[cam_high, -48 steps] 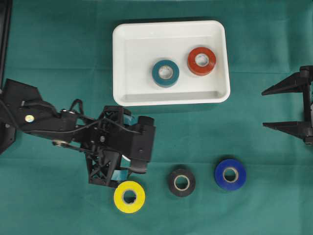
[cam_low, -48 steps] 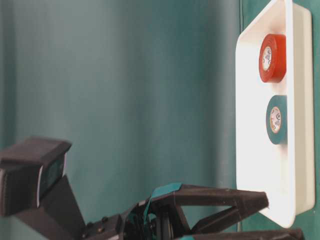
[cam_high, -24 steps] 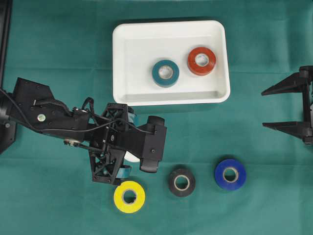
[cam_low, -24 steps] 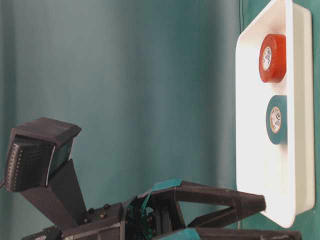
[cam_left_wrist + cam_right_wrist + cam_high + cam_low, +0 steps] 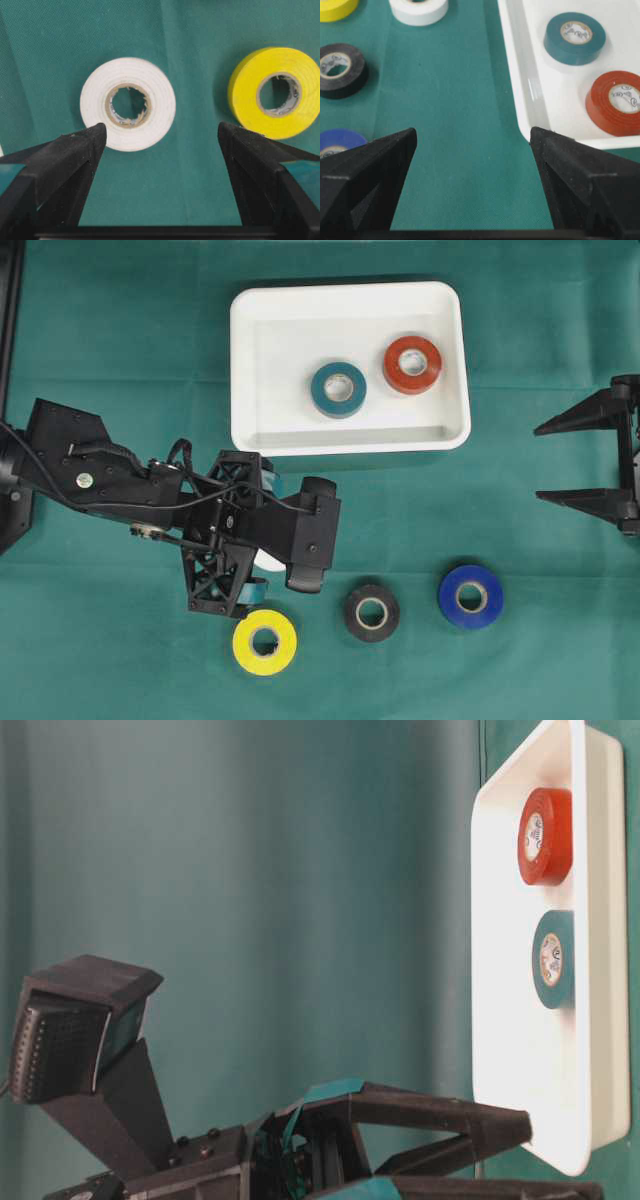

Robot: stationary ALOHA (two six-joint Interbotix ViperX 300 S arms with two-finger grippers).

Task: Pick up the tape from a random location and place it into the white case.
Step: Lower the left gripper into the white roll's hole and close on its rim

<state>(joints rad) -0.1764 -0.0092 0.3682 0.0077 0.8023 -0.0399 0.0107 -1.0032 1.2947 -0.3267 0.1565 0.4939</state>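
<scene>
White case (image 5: 250,360), teal tape (image 5: 338,389), red tape (image 5: 412,364) inside

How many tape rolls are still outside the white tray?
4: white roll under the left gripper, with yellow, black and blue in a row on the cloth.

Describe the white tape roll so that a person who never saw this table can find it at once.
Start at the white case at the top of the overhead view, then go down to the left gripper hanging over the green cloth. The white tape roll lies flat under it, mostly hidden from above. Its neighbour, the yellow roll, is fully visible; white is the only uncoloured roll.
</scene>
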